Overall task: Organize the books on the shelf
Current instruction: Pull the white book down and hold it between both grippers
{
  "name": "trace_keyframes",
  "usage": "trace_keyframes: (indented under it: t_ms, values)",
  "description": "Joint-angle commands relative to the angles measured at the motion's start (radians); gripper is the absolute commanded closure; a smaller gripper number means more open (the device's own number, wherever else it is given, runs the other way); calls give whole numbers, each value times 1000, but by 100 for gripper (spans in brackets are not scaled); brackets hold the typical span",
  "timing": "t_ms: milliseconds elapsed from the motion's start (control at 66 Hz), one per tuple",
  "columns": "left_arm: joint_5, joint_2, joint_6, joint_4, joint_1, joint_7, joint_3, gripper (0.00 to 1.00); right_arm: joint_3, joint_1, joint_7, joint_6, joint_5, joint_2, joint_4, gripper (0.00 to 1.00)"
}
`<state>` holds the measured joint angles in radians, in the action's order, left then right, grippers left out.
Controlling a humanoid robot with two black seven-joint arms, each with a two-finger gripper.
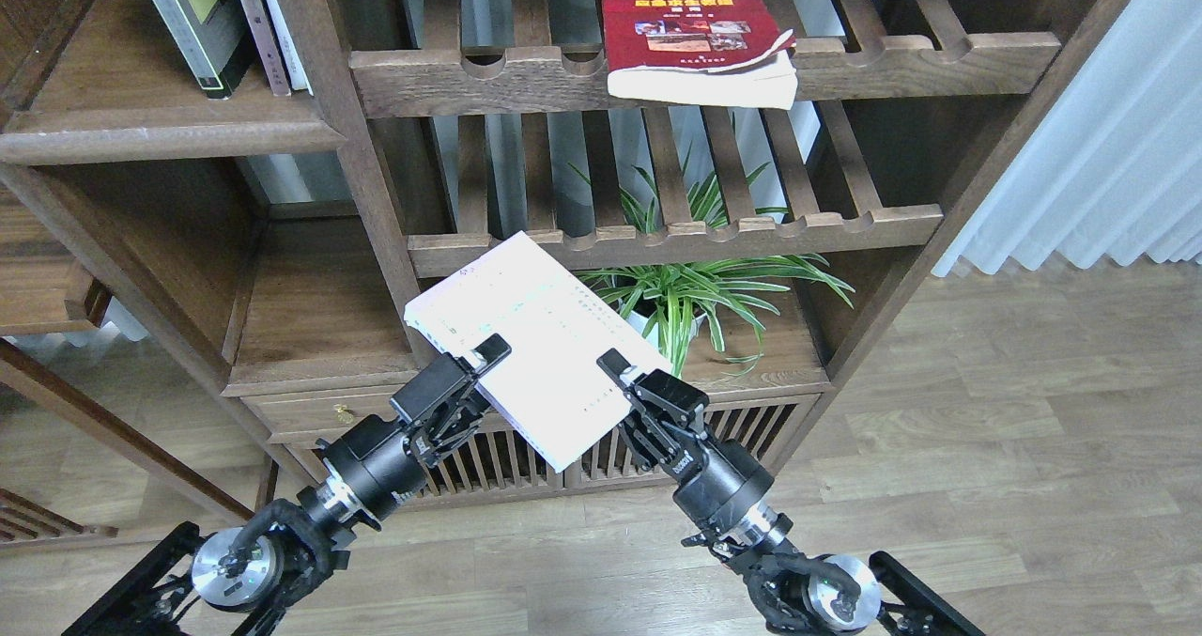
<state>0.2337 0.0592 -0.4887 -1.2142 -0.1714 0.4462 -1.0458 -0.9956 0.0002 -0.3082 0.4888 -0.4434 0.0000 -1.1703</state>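
Observation:
My right gripper (627, 380) is shut on the lower right edge of the pale lavender-white book (526, 335) and holds it tilted in the air in front of the bookcase. My left gripper (477, 373) is open at the book's lower left edge. Its upper finger lies over the cover and the lower one is hidden beneath. The thick red book (690, 21) lies flat on the upper slatted rack. The yellow-green book (192, 11) stands on the solid dark-brown shelf (169, 133) at the upper left, beside two thin books (272, 25).
Two slatted racks (676, 237) with notched front rails fill the bookcase's middle. A green potted plant (700, 288) stands behind the held book. A slatted-door cabinet (507, 457) is below. A white curtain (1108, 147) hangs at the right. A wooden upright (376, 213) divides the bays.

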Motion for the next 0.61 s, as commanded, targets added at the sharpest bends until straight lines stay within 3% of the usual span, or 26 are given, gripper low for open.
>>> trace_keyframes:
  t_ms: [0, 288, 455, 470, 591]
  values:
    - [-13, -1, 0, -1, 3, 0, -3, 5, 0, 0, 0, 0, 0, 0, -2, 95]
    - [-16, -25, 0, -4, -3, -4, -10, 39, 0, -2, 0, 0, 0, 0, -14, 95]
    - [-17, -39, 0, -4, -5, -7, -14, 52, 2, -2, 0, 0, 2, 0, -16, 95]
    - [-19, -39, 0, -2, -5, -9, -14, 61, 2, -2, 0, 0, 2, 0, -17, 95]
    - [-19, -41, 0, -2, -5, -20, -17, 79, 2, -2, 0, 0, 2, 0, -17, 94]
